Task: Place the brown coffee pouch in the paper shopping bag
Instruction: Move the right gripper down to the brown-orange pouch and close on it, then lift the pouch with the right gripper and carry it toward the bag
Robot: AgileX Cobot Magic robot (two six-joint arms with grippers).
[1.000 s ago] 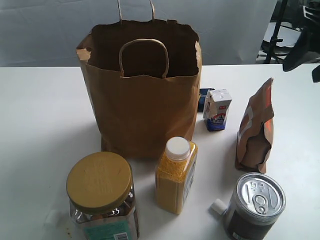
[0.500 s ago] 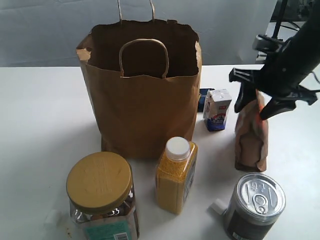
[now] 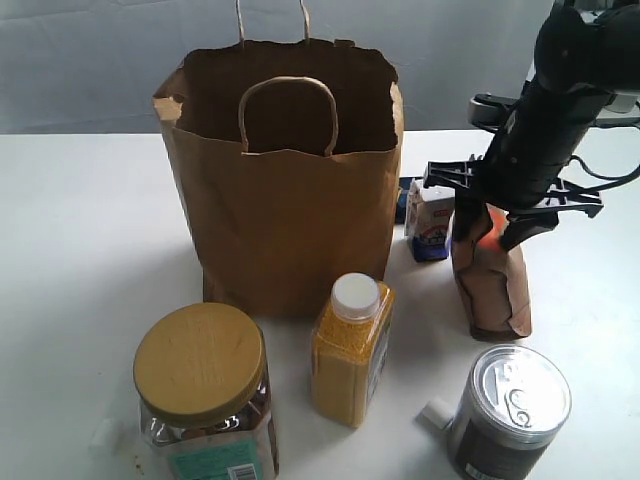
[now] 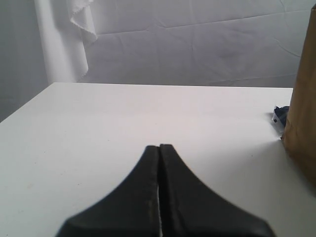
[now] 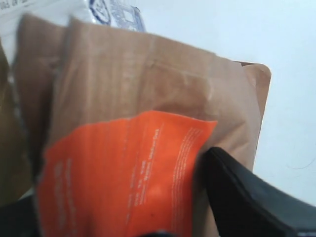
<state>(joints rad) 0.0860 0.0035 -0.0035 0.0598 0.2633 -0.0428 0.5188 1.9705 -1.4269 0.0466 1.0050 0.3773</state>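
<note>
Right end effector (image 3: pixel 490 235) astride top of brown coffee pouch (image 3: pixel 495 290), grip cannot be confirmed, pouch standing on counter (image 3: pixel 80 220) near paper shopping bag (image 3: pixel 285 220), left end effector (image 4: pixel 159 150) closed, empty

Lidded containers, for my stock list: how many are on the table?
3: gold-lidded jar front left, yellow bottle middle, pull-tab can front right. Others may hide behind the paper shopping bag.
</note>
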